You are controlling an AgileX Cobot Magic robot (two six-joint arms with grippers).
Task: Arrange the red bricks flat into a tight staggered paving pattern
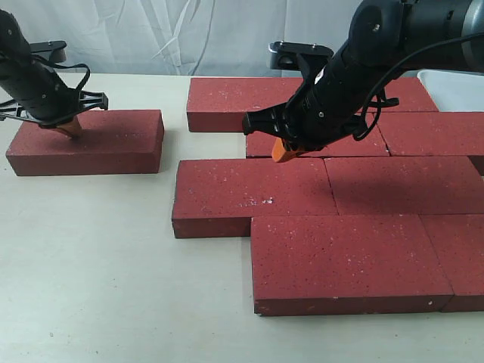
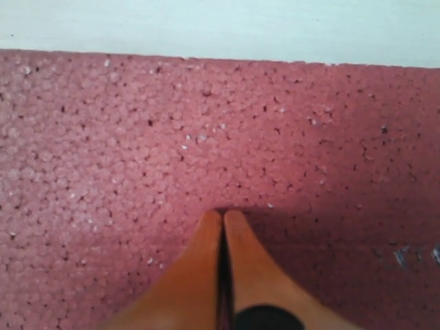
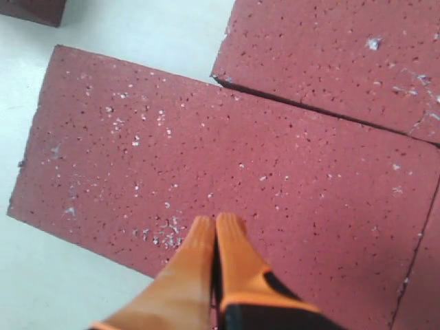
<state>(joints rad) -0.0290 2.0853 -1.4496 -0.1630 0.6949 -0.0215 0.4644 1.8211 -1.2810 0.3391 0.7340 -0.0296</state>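
Note:
One red brick lies flat by itself at the left, apart from the others. My left gripper is shut and empty, its orange fingertips resting on that brick's rough top. To the right, several red bricks lie flat in staggered rows, among them a far brick and a front brick. My right gripper is shut and empty above the left brick of the third row. Its tips hang over this brick, near the front edge.
A white container stands at the back right behind the bricks. Pale tabletop lies between the lone brick and the paved group and along the front. A white curtain closes the back.

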